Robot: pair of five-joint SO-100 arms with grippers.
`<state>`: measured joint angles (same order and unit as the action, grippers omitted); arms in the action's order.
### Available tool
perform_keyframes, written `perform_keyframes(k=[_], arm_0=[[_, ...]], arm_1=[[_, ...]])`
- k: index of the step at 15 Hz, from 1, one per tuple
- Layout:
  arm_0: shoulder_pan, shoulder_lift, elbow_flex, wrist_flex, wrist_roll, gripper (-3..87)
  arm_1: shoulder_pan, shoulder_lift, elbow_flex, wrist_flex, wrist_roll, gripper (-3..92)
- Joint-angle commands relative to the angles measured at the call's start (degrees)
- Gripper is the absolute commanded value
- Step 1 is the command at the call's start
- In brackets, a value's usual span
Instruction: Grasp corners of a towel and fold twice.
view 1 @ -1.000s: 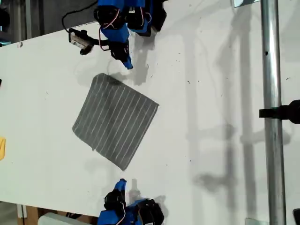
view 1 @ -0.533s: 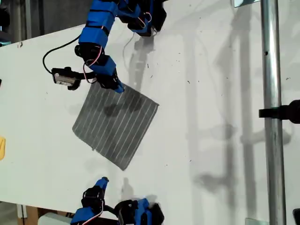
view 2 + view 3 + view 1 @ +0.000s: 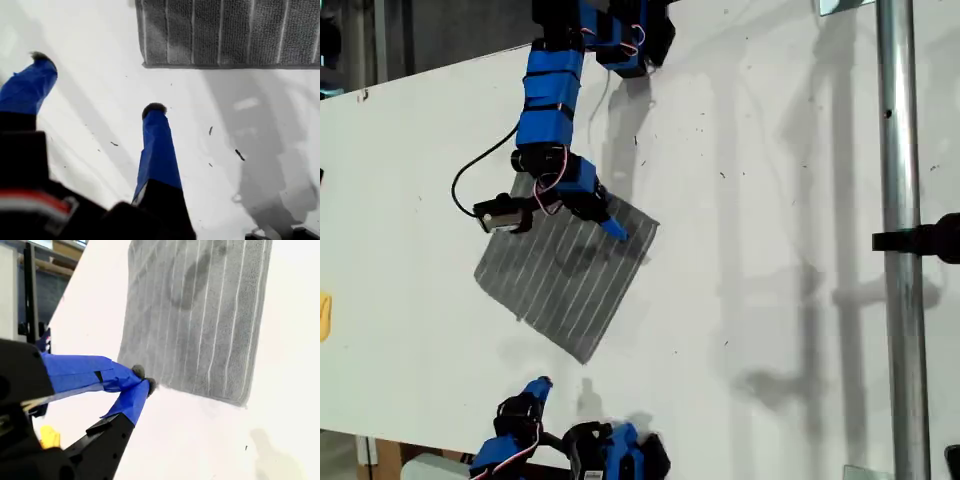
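- The towel [image 3: 560,275] is lying flat and unfolded, turned like a diamond, on the white table [image 3: 770,200], left of centre in the exterior view.
- I judge that the step in hand is the approach to the corners. No fold is made yet and no cloth is being lifted.
- My second gripper [image 3: 613,228], on the arm coming in from the top of the exterior view, is hanging over the towel close to its right corner [image 3: 655,225]. Its tips are open with nothing between them.
- My first gripper [image 3: 538,385], at the bottom edge of the exterior view, is hovering over bare table, apart from the towel's lowest corner [image 3: 582,358].
- The first wrist view is showing what the exterior view cannot: the second gripper [image 3: 98,82] is spread wide. The towel [image 3: 225,30] is lying ahead of it with one corner [image 3: 144,64] in plain sight.
- The second wrist view is showing the first gripper's [image 3: 144,380] tips meeting at the towel's [image 3: 200,315] edge, with a corner [image 3: 244,402] nearby. They are not touching the cloth.
- Only the exterior view is giving both arms and the whole towel at once.
- Next, I judge that the second gripper needs to settle onto its corner. The first needs to open and close the gap to its own corner, then both pinch.
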<state>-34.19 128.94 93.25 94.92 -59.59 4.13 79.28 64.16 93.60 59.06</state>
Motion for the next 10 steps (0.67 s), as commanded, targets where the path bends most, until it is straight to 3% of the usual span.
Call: perform_keyframes(k=[1,7,10], arm_0=[[-0.79,0.26,0.18,-0.79,0.18,-2.9],[-1.14,2.72,4.66,-1.32,-0.35,-2.9],[-1.93,3.52,5.54,-1.41,-0.26,-2.9]], arm_1=[[-0.70,-3.25,-1.67,-1.76,-2.11,40.2],[0.70,-23.47,-0.18,-12.13,-4.22,36.7],[2.02,-27.60,-0.53,-14.15,-4.75,27.9]])
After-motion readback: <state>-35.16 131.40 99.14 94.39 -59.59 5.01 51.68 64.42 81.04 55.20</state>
